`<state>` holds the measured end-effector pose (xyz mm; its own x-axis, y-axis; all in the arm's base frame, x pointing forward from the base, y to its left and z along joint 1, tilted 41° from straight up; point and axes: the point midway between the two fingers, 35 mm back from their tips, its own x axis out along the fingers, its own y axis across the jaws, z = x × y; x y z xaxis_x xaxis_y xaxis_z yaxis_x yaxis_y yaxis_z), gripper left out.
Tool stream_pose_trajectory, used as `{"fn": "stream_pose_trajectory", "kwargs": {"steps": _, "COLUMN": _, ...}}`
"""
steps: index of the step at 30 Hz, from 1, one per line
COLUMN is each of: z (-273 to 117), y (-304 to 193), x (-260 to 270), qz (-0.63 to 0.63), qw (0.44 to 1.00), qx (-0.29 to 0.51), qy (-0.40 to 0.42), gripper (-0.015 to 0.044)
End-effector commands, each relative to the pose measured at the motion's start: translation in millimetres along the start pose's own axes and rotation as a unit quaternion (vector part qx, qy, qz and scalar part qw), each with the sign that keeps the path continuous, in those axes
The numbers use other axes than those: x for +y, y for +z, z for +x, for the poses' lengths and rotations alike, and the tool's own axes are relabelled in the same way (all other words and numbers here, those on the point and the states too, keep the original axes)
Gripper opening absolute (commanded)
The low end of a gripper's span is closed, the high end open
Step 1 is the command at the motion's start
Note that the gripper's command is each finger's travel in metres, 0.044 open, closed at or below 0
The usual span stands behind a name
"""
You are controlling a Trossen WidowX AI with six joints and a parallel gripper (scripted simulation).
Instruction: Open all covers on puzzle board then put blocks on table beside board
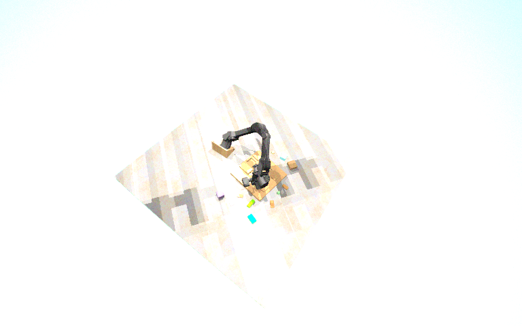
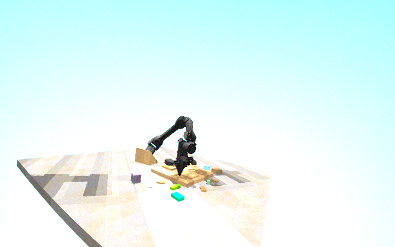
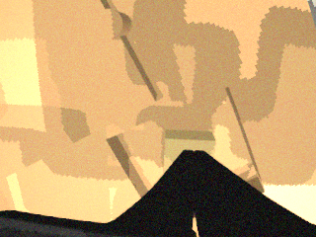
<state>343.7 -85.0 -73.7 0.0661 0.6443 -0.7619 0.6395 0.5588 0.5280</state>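
Note:
The wooden puzzle board (image 1: 279, 173) (image 2: 162, 174) lies under my arm. My gripper (image 2: 179, 175) (image 3: 192, 160) is shut and empty, pointing down low over the board's front part; whether it touches is unclear. Just beyond the fingertips in the wrist view, a pale green surface (image 3: 175, 147) shows in a squarish opening, partly hidden by the fingers. Thin rails (image 3: 140, 67) (image 3: 244, 138) and a round pin (image 3: 121, 24) stand near it. A pale raised cover (image 1: 245, 167) (image 2: 168, 167) is on the board's left part. Shadows and my arm obscure the other covers' positions.
Around the board lie a lime block (image 1: 251, 203) (image 2: 175, 187), a cyan block (image 1: 251, 219) (image 2: 177, 196), an orange piece (image 1: 272, 204) (image 2: 202, 189), a purple cube (image 1: 219, 195) (image 2: 136, 177), a light blue piece (image 1: 283, 158) (image 2: 207, 167) and a wooden block (image 1: 291, 164) (image 2: 216, 171).

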Motion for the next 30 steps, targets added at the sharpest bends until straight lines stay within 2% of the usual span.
{"fn": "stream_pose_trajectory", "kwargs": {"steps": 1, "z": 0, "y": -1, "x": -1, "qz": 0.000, "qw": 1.000, "qx": 0.002, "qy": 0.000, "gripper": 0.0000}}
{"fn": "stream_pose_trajectory", "kwargs": {"steps": 12, "z": -12, "y": -2, "x": 1, "qz": -0.008, "qw": 1.000, "qx": 0.002, "qy": 0.000, "gripper": 0.0000}}
{"fn": "stream_pose_trajectory", "kwargs": {"steps": 14, "z": -10, "y": -2, "x": 0, "qz": -0.002, "qw": 1.000, "qx": 0.004, "qy": 0.001, "gripper": 0.0053}}
{"fn": "stream_pose_trajectory", "kwargs": {"steps": 18, "z": -32, "y": -1, "x": 0, "qz": -0.005, "qw": 1.000, "qx": 0.003, "qy": 0.000, "gripper": 0.0144}}
{"fn": "stream_pose_trajectory", "kwargs": {"steps": 24, "z": -63, "y": -2, "x": 1, "qz": -0.010, "qw": 1.000, "qx": 0.002, "qy": -0.001, "gripper": 0.0144}}
{"fn": "stream_pose_trajectory", "kwargs": {"steps": 30, "z": -61, "y": -1, "x": 1, "qz": -0.011, "qw": 1.000, "qx": 0.002, "qy": -0.001, "gripper": 0.0144}}
